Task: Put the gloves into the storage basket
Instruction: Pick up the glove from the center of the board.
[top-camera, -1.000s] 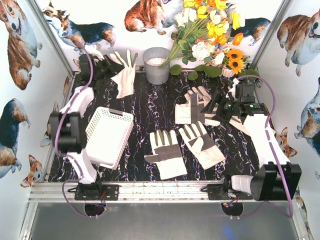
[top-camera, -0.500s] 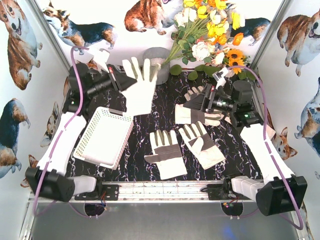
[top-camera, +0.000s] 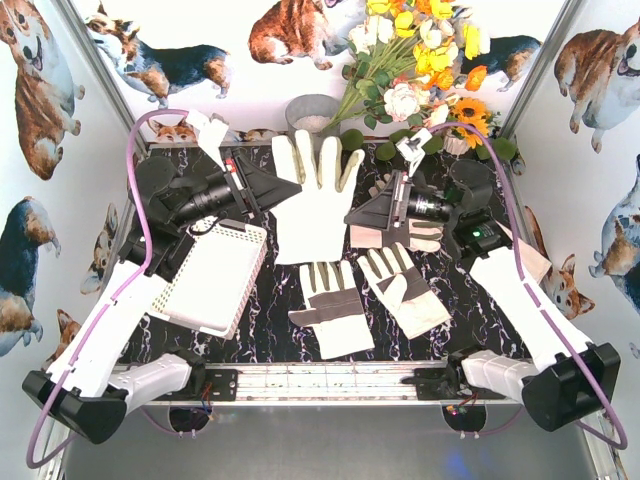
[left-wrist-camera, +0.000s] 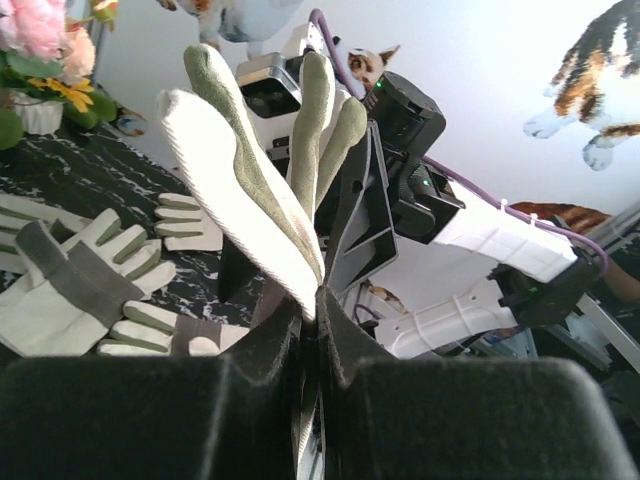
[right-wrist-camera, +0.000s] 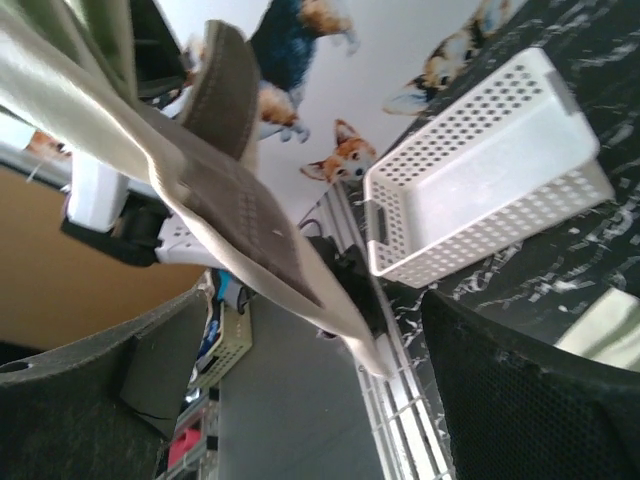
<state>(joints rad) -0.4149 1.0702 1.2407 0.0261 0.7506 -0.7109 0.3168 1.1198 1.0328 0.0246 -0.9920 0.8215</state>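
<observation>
My left gripper (top-camera: 293, 189) (left-wrist-camera: 318, 300) is shut on the side edge of a cream-white glove (top-camera: 315, 200) (left-wrist-camera: 250, 190), held up in the air over the middle of the table, fingers pointing away. My right gripper (top-camera: 352, 214) (right-wrist-camera: 335, 380) faces it from the right and stands wide open; the held glove (right-wrist-camera: 230, 200) hangs between its fingers without touching them. Two more gloves (top-camera: 330, 305) (top-camera: 405, 288) lie flat on the table in front. Another (top-camera: 400, 235) lies partly under my right gripper. The white storage basket (top-camera: 215, 280) (right-wrist-camera: 480, 200) sits at the left with nothing visible inside.
A grey metal bucket (top-camera: 310, 108) stands at the back, half hidden behind the raised glove. A bunch of artificial flowers (top-camera: 420, 70) fills the back right. Both arms reach in over the table from either side.
My left arm has lifted the glove from the back left and carried it right to the middle. My right gripper has risen, moved left toward it and opened wider.
</observation>
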